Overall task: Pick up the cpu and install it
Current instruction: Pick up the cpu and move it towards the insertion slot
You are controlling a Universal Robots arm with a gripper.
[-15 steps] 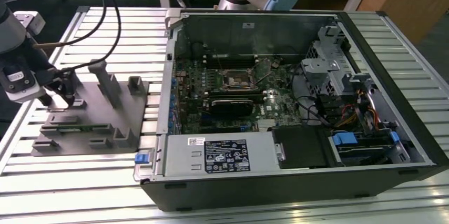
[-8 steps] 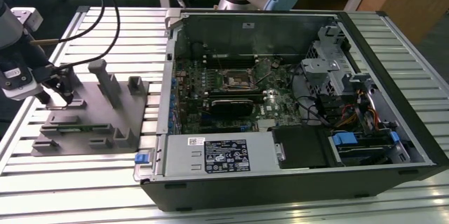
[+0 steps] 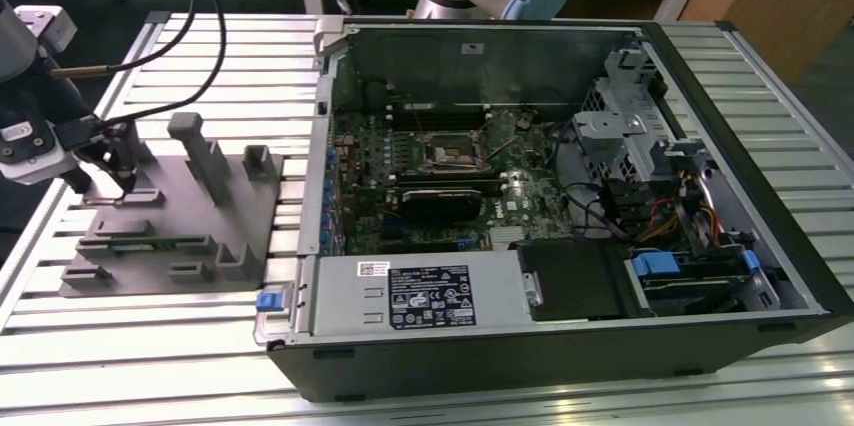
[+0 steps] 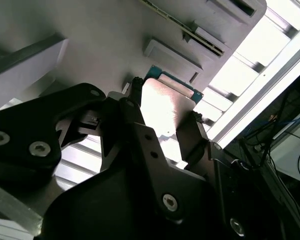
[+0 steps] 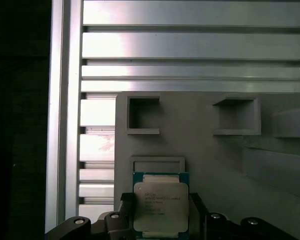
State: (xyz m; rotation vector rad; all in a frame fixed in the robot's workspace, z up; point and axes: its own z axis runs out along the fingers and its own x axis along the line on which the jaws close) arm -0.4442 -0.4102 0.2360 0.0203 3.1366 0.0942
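first wrist view: cpu (image 5: 161,209) in claw (image 5: 161,201)

cpu (image 5: 161,209) held by end effector (image 5: 161,201), grey fixture (image 5: 200,147)

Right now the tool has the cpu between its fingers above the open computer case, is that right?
No. The tool has the cpu between its fingers above the grey fixture, on the exterior view's left of the open computer case; the exterior view shows it.
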